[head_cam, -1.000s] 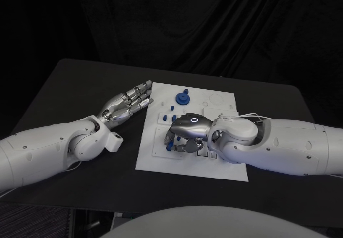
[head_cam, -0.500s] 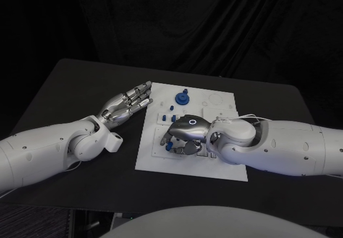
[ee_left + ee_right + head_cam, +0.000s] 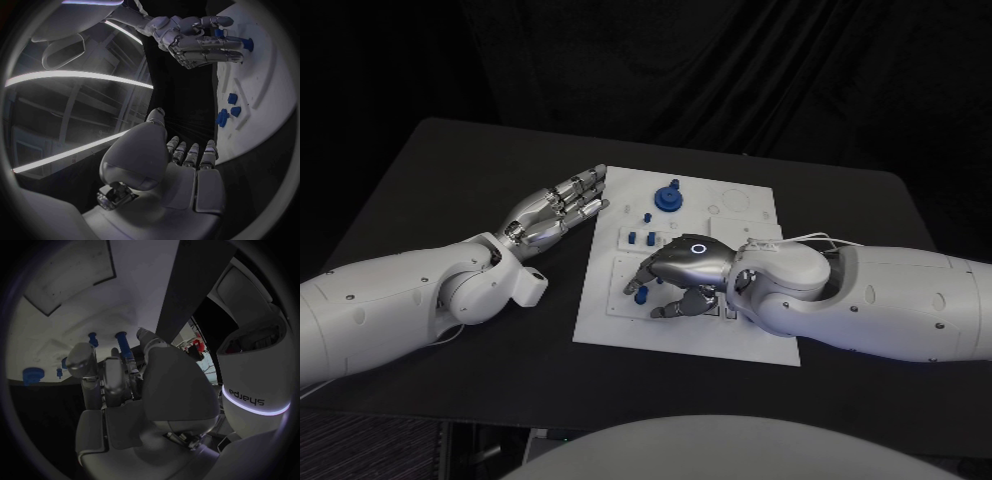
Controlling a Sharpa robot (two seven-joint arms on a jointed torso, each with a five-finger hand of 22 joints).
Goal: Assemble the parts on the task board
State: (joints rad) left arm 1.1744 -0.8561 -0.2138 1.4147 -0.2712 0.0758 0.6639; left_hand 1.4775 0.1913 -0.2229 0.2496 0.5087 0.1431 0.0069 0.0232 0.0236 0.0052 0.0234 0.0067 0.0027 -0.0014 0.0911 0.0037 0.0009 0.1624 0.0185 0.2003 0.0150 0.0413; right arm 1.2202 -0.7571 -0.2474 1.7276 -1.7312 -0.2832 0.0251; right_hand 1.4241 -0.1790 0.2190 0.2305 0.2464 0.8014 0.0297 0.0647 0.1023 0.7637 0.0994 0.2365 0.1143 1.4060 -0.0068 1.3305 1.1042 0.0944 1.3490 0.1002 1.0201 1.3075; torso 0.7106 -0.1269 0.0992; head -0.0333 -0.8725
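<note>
Shifting slightly nearer over the task board (image 3: 750,205), right hand (image 3: 672,272) curling over small, stiff, deep blue parts (image 3: 640,238), grip unclear; left hand (image 3: 560,212) resting open.

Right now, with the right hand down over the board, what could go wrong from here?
The right hand hangs low over the task board, covering its middle, so small blue pieces near its fingers could get knocked out of place. In the right wrist view, a blue peg stands close to its fingers and may slip. The left hand rests open beside the board, not steadying it.
</note>
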